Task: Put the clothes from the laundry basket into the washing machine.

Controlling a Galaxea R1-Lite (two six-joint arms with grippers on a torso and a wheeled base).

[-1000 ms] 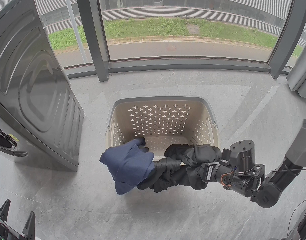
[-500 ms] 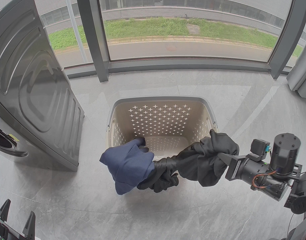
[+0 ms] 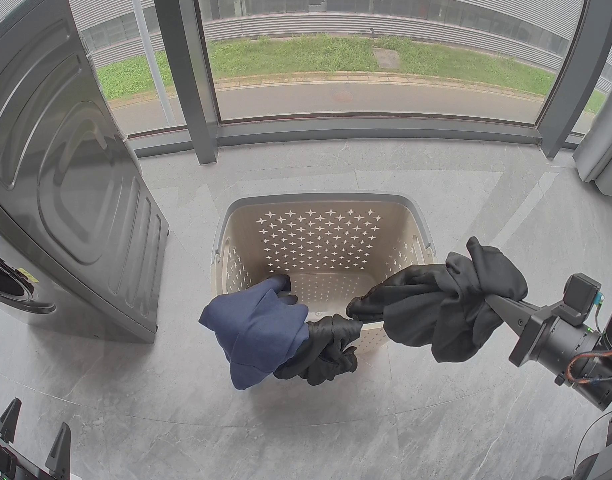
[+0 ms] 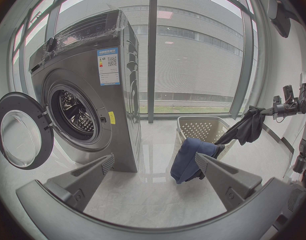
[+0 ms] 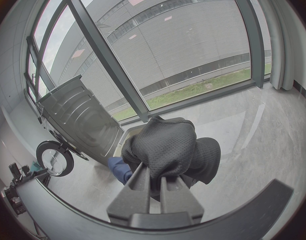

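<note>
The beige laundry basket stands on the floor in mid view. A blue garment hangs over its near rim. My right gripper is shut on a black garment, held up right of the basket; the cloth's other end trails to the rim beside the blue one. In the right wrist view the gripper pinches the black garment. My left gripper is open and low at the near left, away from the basket. The washing machine has its round door swung open.
The washing machine's side panel fills the left. A glass window wall with a grey pillar runs behind the basket, and a curtain hangs at the far right. Bare tiled floor lies before the basket.
My right gripper has drawn back to the right and upward with the black garment, stretching it out from the basket's near rim. The blue garment and left gripper have stayed put.
</note>
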